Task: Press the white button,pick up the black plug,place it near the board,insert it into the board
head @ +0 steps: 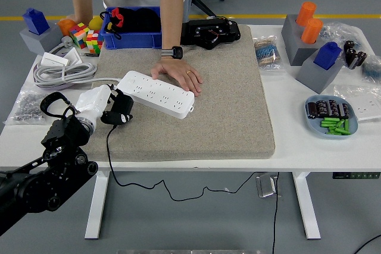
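The left robot hand [100, 104], white at the end of a black arm that comes in from the lower left, is closed around the black plug [122, 109], holding it just above the grey mat [226, 99] at the mat's left side. The plug's black cord [108, 153] hangs down from the robot hand, over the front edge of the worktop [309, 147], and loops below it.

Just ahead and to the right of the robot hand lies the white power strip [158, 94], set at an angle on the mat; the plug is close beside its left end, though whether they touch cannot be told. A person stands at the far side, and the person's hand [178, 75] lies flat on the strip's far edge, a watch [173, 52] on the wrist.

Left of and beyond the robot hand are a coiled white cable [62, 74], puzzle cubes [86, 38] and a blue bin [132, 28]. Well away to the right of the robot hand sit a blue dish [331, 115] with green and dark pieces, and grey blocks [309, 57] topped with orange and blue shapes.

The right robot hand does not show.
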`<state>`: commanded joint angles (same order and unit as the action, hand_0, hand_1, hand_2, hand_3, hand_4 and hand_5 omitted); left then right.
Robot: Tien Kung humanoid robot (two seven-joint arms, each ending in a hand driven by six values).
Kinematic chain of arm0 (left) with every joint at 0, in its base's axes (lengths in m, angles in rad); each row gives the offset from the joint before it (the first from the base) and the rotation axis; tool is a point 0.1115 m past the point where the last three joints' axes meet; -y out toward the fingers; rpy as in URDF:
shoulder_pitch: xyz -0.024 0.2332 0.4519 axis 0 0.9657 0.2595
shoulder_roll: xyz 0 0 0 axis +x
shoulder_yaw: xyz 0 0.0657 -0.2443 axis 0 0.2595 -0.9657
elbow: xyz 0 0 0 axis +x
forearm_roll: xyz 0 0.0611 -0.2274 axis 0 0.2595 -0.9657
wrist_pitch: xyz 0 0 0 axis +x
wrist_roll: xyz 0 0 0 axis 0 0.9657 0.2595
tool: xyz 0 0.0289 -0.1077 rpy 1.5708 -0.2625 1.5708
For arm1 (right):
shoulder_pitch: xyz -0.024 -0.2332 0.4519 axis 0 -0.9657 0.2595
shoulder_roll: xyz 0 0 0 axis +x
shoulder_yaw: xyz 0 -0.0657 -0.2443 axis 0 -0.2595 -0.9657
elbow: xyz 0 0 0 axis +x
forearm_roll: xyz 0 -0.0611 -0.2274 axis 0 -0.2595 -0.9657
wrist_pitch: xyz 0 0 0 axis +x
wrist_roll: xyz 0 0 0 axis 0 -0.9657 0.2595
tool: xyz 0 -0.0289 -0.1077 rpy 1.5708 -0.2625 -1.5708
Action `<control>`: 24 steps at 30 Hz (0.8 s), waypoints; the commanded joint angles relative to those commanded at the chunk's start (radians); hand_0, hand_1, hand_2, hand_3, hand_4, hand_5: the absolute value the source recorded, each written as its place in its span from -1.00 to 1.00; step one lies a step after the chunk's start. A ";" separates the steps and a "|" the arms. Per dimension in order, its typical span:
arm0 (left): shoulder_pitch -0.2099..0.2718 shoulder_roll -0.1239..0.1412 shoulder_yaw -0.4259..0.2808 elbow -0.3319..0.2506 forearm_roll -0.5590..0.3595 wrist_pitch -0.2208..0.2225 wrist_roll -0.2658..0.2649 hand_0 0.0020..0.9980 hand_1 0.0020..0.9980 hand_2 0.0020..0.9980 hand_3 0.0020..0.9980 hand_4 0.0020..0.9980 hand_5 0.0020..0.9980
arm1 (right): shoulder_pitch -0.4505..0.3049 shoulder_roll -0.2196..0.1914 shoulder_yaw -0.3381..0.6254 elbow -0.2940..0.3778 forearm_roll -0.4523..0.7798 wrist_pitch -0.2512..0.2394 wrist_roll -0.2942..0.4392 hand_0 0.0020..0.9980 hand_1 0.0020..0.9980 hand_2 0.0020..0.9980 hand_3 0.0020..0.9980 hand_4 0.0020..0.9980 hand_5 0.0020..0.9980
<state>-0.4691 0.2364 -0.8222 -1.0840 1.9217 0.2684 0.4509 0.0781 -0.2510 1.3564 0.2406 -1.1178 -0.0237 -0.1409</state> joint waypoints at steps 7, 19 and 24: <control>-0.001 0.002 0.007 0.002 0.007 0.008 -0.005 -0.22 0.06 0.10 0.20 0.67 -0.83 | 0.000 -0.002 -0.003 0.000 0.002 -0.004 0.005 0.53 0.30 0.26 0.23 0.34 -0.15; -0.004 0.001 0.021 0.008 0.020 0.055 -0.032 -0.47 -0.42 -0.32 0.04 0.35 -1.00 | -0.001 -0.005 -0.010 0.000 0.008 -0.016 0.023 0.53 0.29 0.26 0.22 0.33 -0.16; -0.001 0.003 0.019 0.007 0.009 0.057 -0.038 -0.49 -0.50 -0.41 -0.07 0.13 -1.00 | -0.003 -0.006 -0.013 0.000 0.009 -0.019 0.027 0.53 0.28 0.26 0.22 0.33 -0.16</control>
<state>-0.4702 0.2395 -0.8027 -1.0771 1.9311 0.3255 0.4133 0.0749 -0.2567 1.3438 0.2409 -1.1084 -0.0429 -0.1136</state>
